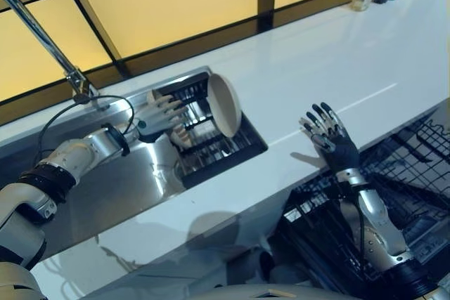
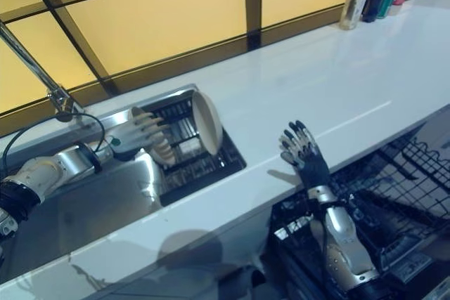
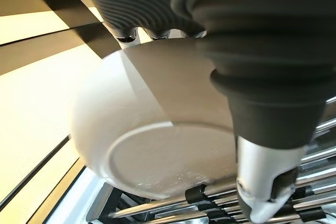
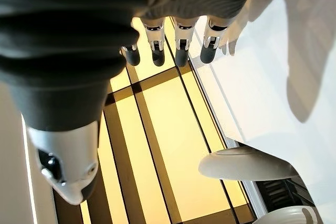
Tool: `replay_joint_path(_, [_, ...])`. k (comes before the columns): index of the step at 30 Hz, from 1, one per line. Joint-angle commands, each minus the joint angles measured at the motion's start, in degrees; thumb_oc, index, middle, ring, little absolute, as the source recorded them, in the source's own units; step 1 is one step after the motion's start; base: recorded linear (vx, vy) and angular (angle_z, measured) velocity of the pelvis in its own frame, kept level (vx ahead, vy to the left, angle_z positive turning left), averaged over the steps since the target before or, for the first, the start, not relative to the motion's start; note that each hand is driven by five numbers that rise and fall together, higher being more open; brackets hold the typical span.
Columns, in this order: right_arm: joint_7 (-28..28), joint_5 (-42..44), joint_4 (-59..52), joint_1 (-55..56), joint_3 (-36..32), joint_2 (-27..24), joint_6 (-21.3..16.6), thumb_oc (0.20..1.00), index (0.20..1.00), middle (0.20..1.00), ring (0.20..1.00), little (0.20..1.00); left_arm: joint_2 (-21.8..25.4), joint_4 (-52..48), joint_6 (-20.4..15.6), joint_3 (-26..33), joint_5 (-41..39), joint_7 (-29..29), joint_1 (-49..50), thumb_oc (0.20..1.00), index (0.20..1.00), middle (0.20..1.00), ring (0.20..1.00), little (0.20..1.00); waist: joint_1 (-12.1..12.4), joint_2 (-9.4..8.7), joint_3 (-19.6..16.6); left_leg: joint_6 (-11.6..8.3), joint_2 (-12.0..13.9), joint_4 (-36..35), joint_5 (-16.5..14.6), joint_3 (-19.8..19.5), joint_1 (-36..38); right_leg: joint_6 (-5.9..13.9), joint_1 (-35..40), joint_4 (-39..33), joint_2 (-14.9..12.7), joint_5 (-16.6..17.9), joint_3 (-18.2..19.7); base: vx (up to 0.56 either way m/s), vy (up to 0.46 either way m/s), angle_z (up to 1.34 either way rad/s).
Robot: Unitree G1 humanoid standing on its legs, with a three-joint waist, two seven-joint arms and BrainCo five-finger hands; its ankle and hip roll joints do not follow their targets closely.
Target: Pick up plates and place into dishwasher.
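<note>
Plate, round cream ceramic (image 1: 225, 105), upright on edge in dark wire rack (image 1: 211, 147) inside sink, just past fingertips of my left hand (image 1: 160, 115); fingers straight, holding nothing. My right hand (image 1: 330, 138) spread open, empty, above white bench (image 1: 337, 61).

Most of the light comes off the big yellow-lit window panels (image 1: 176, 5) behind the counter, warm and pretty even, so the white countertop (image 1: 337, 61) looks bright with a soft sheen. My right hand (image 1: 329, 138) throws a faint shadow on the counter just beside it, and there's a darker blob of shadow near the front edge. The steel sink (image 1: 119, 187) picks up dull reflections. Down by the dishwasher rack (image 1: 408, 173) it's a lot dimmer. In my wrist views the dark ribbed cover sits close and soft, out of focus, and the plate (image 3: 157, 129) shows a sharp diagonal split between lit and shaded.
</note>
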Motion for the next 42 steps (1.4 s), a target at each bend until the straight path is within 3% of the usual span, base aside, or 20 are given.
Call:
replay_joint_path(1, [0.9, 0.5, -4.5, -1.8, 1.6, 0.1, -2.1, 1.000, 1.000, 1.000, 1.000, 1.000, -0.7, 4.2, 3.2, 2.1, -3.5, -0.3, -0.3, 0.454, 0.454, 0.454, 0.454, 0.454, -0.9, -1.98, -1.5, 0.57, 1.3, 3.6, -1.6, 0.8, -5.9, 7.42, -1.7, 6.7, -4.3, -6.9, -0.8, 0.01, -0.014, -0.07])
replay_joint_path(3, [1.1, 0.6, -4.3, -1.9, 1.4, 0.1, -2.1, 1.000, 1.000, 1.000, 1.000, 1.000, -1.3, 5.6, 3.4, 1.9, -2.8, -0.1, -0.3, 0.200, 0.200, 0.200, 0.200, 0.200, -1.1, -2.00, -1.3, 0.60, 1.4, 3.7, -1.5, 1.0, -5.8, 7.40, -1.7, 6.8, -4.3, -6.9, -0.8, 0.01, -0.014, -0.12])
replay_joint_path(26, [1.2, 1.5, -4.7, -1.7, 1.7, 0.4, -1.9, 1.000, 1.000, 1.000, 1.000, 1.000, 1.8, 3.5, 3.6, 4.3, -0.5, 0.6, 1.9, 0.200, 0.200, 0.200, 0.200, 0.200, 0.0, -1.80, -2.0, 0.24, 1.5, 3.9, -1.5, 0.2, -5.1, 7.10, 0.0, 6.1, -4.2, -7.3, -2.0, 0.00, -0.003, -0.03])
replay_joint_path(30, [1.1, 1.7, -4.6, -1.6, 1.9, 0.3, -2.1, 1.000, 1.000, 1.000, 1.000, 1.000, 2.6, 2.7, 3.7, 5.3, -3.8, 2.0, 2.2, 0.200, 0.200, 0.200, 0.200, 0.200, 0.4, -1.80, -2.4, 0.27, 1.4, 3.8, -1.5, 0.1, -4.8, 7.05, 0.4, 5.8, -4.2, -7.3, -2.1, 0.00, 0.000, 0.00])
replay_joint_path(37, [1.8, 2.1, -4.5, -0.8, 1.6, 0.9, -2.8, 1.000, 1.000, 1.000, 1.000, 1.000, 4.3, -2.1, 0.4, 10.8, -18.2, 3.1, 4.3, 0.200, 0.200, 0.200, 0.200, 0.200, 1.5, -1.86, -3.1, 0.13, 1.3, 3.4, -1.5, -0.4, -4.5, 6.92, 0.8, 5.4, -4.0, -7.3, -2.1, 0.00, 0.000, 0.00])
replay_joint_path(42, [2.9, 2.5, -4.2, -0.6, 1.0, 1.1, -3.2, 1.000, 1.000, 1.000, 1.000, 1.000, 6.5, -6.2, -1.2, 14.5, -21.1, 4.0, 4.5, 0.200, 0.200, 0.200, 0.200, 0.200, 2.3, -1.88, -3.8, 0.01, 1.2, 3.2, -1.5, -0.9, -4.5, 6.83, 1.0, 5.1, -4.0, -7.4, -2.5, -0.04, 0.007, 0.00])
